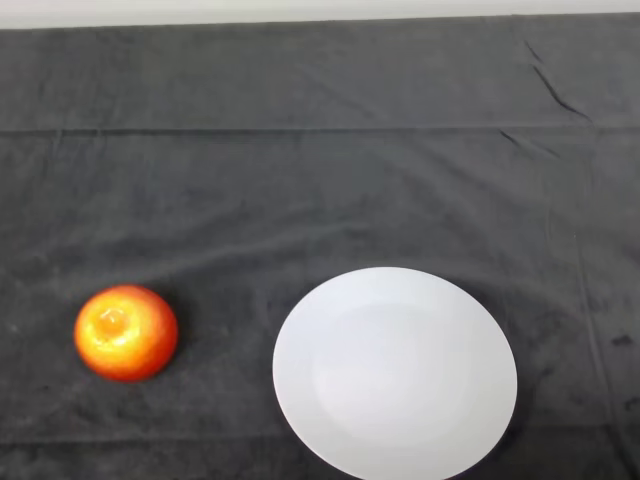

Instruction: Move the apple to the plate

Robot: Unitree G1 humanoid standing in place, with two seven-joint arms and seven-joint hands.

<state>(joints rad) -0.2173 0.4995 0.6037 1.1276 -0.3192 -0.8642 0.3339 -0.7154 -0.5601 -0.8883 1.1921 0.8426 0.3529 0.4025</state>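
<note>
A red and orange apple (126, 332) sits on the dark cloth at the lower left of the head view. A white round plate (395, 372) lies on the cloth to the right of the apple, at the lower middle, with nothing on it. A strip of cloth separates the apple from the plate's rim.
The dark cloth (320, 150) covers the whole table, with creases at the upper right. A pale strip (320, 10) runs along the far edge of the table.
</note>
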